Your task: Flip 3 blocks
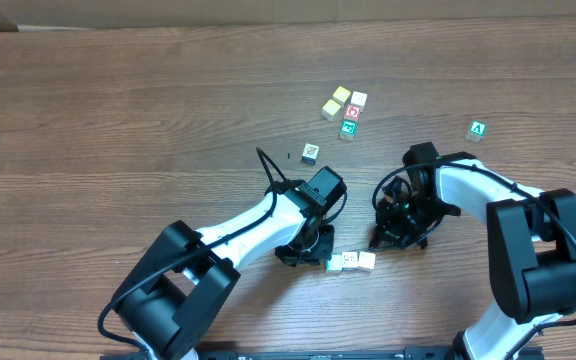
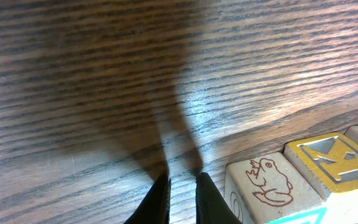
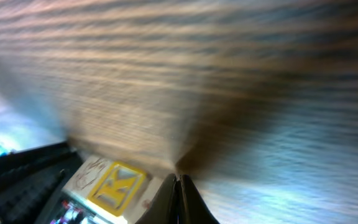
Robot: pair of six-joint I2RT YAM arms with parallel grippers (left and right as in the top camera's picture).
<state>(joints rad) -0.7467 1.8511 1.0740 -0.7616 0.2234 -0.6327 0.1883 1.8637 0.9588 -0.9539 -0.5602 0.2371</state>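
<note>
Where the arms meet low in the overhead frame, three blocks [image 1: 350, 262] sit in a row between them. Left gripper [image 2: 182, 180], nearly pinched together, holds nothing; frog block [image 2: 263, 186] and K block [image 2: 331, 163] lie at its view's lower right. Right gripper [image 3: 180, 180] is pinched tight, empty. Farther up, a cluster [image 1: 346, 110] sits upper centre, green A cube [image 1: 478, 129] upper right.

Left arm [image 1: 253, 222] reaching forward and right, wrist tipped down, left hand [image 2: 182, 194] nearly closed on nothing, right arm [image 1: 478, 190] curled inward, right hand [image 3: 180, 190] fully closed, pointing down
</note>
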